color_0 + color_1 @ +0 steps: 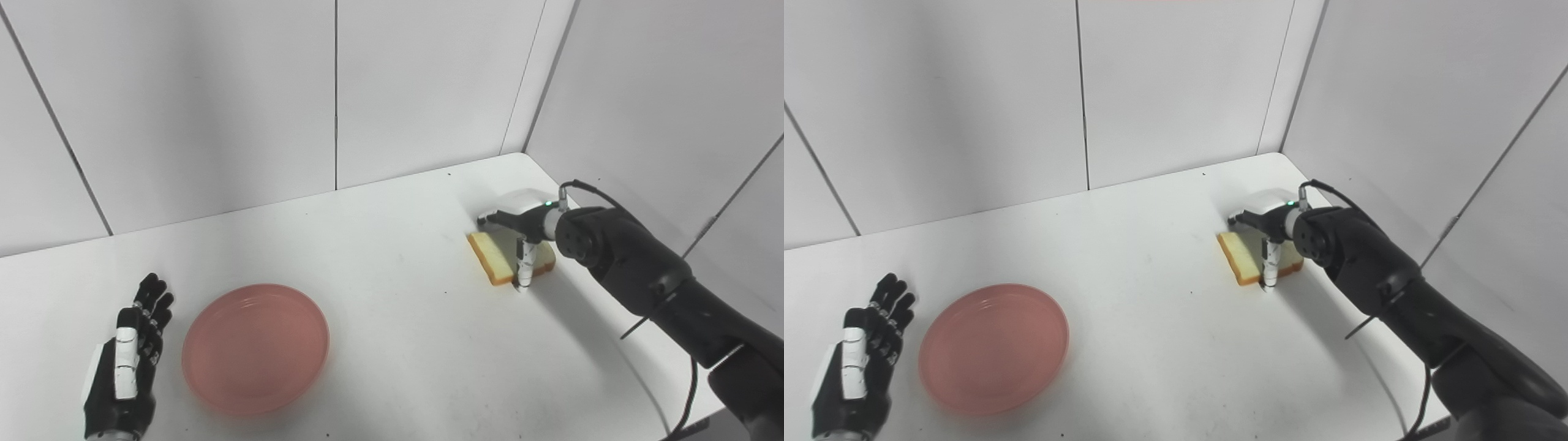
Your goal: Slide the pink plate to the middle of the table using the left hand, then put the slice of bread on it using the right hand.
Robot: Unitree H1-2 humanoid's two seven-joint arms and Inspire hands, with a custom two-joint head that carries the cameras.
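Reaching over the bread [510,257] far right, the right hand [520,229] had fingers draped around it, grip unclear. In the right-eye view, the left hand [854,361] lay spread beside the plate [994,347], near left; a loose hold might drop the slice.

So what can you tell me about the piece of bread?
The slice of bread is pale yellow-white with a golden-brown crust along its edges, and looks soft and thick. It lies flat on the white table, far to the right near the corner, well away from the pink plate. The right hand is over it, one finger reaching down at its near edge.
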